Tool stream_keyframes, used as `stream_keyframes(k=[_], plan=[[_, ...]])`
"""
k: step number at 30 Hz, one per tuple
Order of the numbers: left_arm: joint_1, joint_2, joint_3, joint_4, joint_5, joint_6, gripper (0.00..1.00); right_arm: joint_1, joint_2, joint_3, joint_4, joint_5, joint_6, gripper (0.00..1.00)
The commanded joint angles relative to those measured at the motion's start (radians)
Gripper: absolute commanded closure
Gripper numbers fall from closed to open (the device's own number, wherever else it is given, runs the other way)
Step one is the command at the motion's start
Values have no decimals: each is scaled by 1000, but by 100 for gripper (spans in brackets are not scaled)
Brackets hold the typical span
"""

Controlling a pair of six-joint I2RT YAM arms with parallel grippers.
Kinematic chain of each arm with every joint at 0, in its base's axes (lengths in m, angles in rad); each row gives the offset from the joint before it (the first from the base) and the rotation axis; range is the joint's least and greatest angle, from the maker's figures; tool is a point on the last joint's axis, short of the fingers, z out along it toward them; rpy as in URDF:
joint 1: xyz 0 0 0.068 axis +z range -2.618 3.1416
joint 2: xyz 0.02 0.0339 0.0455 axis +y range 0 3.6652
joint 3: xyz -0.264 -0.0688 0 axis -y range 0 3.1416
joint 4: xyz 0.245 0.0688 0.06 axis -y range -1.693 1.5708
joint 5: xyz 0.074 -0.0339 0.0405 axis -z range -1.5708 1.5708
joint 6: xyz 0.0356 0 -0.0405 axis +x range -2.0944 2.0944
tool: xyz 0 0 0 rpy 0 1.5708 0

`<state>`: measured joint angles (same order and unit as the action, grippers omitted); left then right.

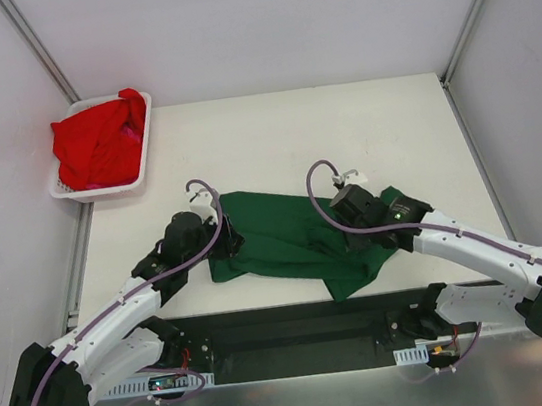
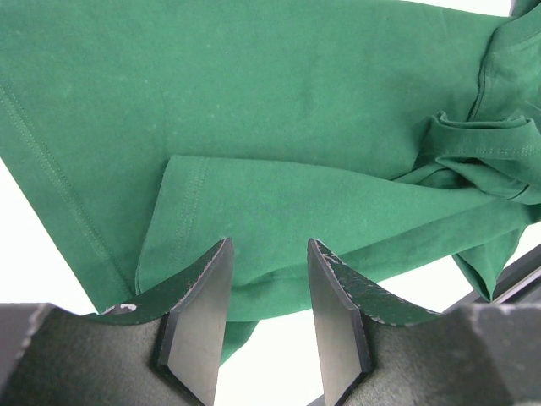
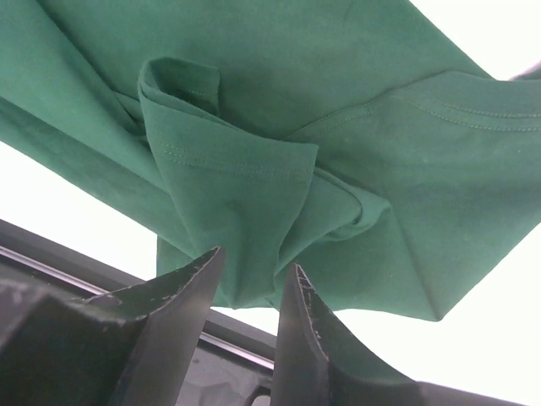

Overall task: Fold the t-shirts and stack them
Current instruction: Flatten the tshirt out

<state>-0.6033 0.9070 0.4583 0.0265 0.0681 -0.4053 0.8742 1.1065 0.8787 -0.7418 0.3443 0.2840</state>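
Green t-shirt (image 1: 280,234) lies rumpled at the near edge of the table (image 1: 341,122); left gripper (image 2: 269,245) and right gripper (image 3: 251,262) both spread, clamping nothing. Advise pinching outer hem corners, avoiding the bunched sleeve (image 3: 228,169)

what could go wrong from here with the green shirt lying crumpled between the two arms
1. The right gripper hangs open over a bunched sleeve of the dark green cloth t-shirt. Closing there may pinch several layers and drag the fold unevenly.
2. The left gripper is open above a doubled-over flap and may catch only the top layer.
3. The near corner lies close to the black strip. A pull towards the arms might slide it over.
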Motion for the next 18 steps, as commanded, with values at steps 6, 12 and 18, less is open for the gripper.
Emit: stream_keyframes(k=[6,12,18], plan=[[-7,-19,3,1,-24,3,59,3,3,-27,10,28,20,62],[-9,-22,8,-2,-27,8,60,5,-5,-40,7,32,26,62],[-9,-19,16,-5,-28,14,59,5,-7,-56,9,21,41,62]])
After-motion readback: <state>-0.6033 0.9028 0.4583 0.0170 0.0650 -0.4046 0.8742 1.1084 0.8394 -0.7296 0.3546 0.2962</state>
